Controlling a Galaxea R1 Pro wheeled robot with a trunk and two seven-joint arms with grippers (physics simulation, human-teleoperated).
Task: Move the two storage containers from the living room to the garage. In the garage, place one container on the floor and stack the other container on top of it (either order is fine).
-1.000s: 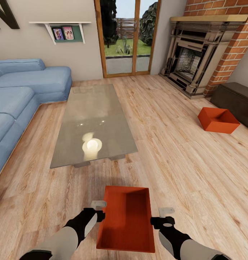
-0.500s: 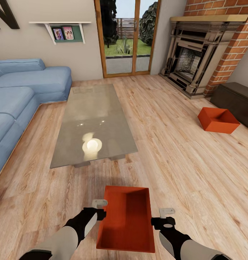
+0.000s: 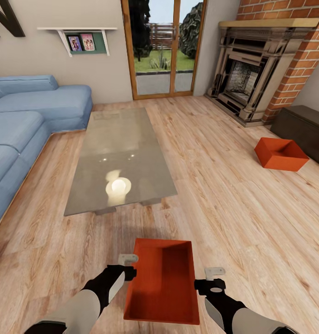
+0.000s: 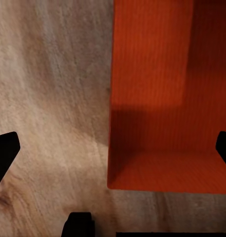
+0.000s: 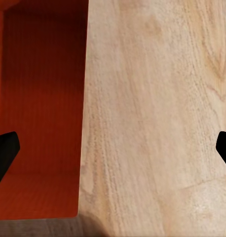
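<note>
- Head view: one orange-red storage container sits on the light wood-plank floor of the living room, just past the near end of the glass coffee table.
- Left gripper hangs at the container's left wall, right gripper at its right wall; both sets of fingers are spread wide, each straddling a wall without clamping it.
- Second storage container rests well apart, beside the dark brown bench near the brick fireplace.
- Blue sofa lines the floor's left edge.
</note>
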